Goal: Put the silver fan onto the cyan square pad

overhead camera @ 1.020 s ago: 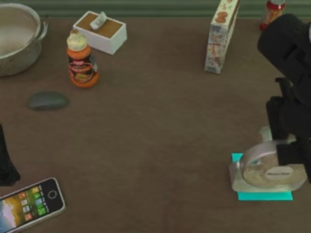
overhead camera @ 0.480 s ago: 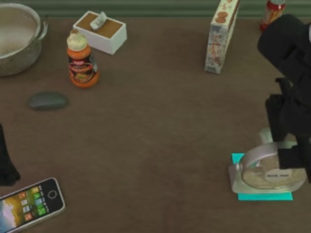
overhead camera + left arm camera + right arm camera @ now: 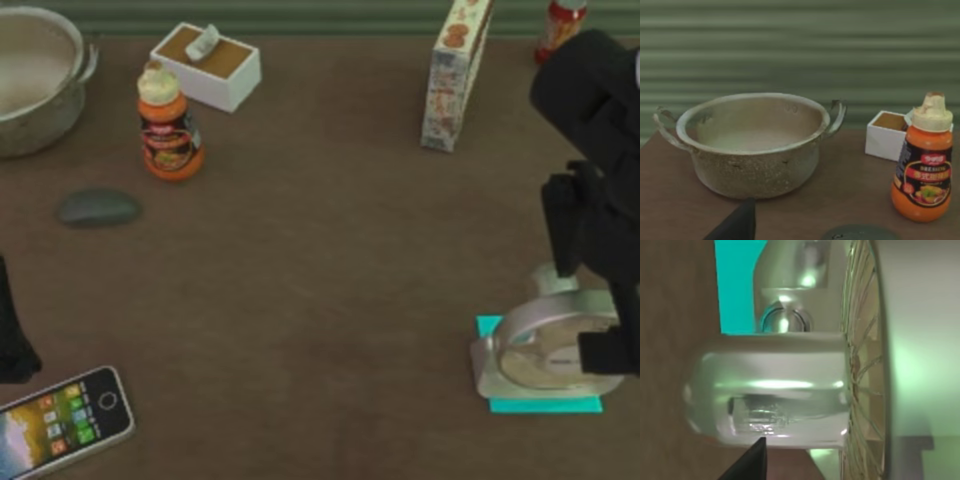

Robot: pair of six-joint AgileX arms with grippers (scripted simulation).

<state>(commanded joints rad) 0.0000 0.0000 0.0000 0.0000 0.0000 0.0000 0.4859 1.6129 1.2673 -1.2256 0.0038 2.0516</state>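
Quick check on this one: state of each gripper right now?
Left gripper: parked at the table's left edge, cannot be told.
Right gripper: over the silver fan on the cyan square pad; grip cannot be told.

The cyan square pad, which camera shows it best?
The top view: the cyan square pad shows its near edge and one corner under the silver fan, so its place on the table is clear. The right wrist view catches only a cyan patch behind the fan. The left wrist view shows none of it.

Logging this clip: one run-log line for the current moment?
silver fan: on cyan square pad | right tool: over fan, grip unclear | left tool: parked at table's left edge
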